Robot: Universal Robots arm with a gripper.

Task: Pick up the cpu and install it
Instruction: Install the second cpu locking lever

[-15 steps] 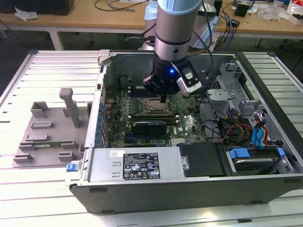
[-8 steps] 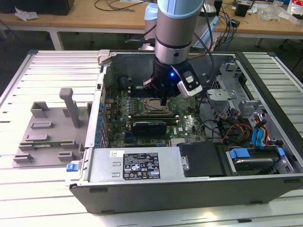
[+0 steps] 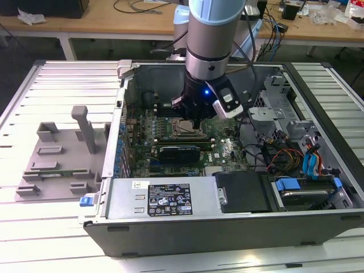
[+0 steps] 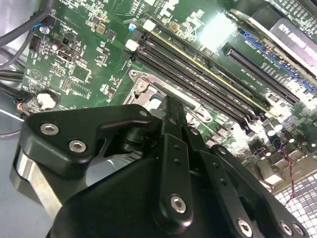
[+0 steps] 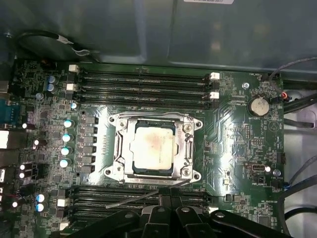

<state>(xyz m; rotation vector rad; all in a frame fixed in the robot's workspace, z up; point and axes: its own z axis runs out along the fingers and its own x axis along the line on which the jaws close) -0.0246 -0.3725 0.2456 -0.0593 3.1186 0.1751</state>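
Note:
The cpu (image 5: 153, 146), a silvery square plate with a brownish smear, lies flat inside the socket's metal frame (image 5: 115, 148) on the green motherboard (image 5: 233, 134). In the exterior view the cpu (image 3: 185, 127) sits in the middle of the open computer case, right under my arm. My gripper (image 5: 171, 196) hangs just beside the socket's edge, over the memory slots, with its black fingers pressed together and nothing between them. A thin metal lever (image 5: 133, 198) sticks out near the fingertips. In the second wrist view my gripper (image 4: 171, 101) points down at the socket corner.
A long black expansion card (image 3: 179, 151) lies just in front of the socket. Case walls (image 3: 122, 114) surround the board, with a drive cage (image 3: 273, 96) and coloured cables (image 3: 284, 156) at the exterior view's right. A grey fixture plate (image 3: 57, 153) lies outside the case at the left.

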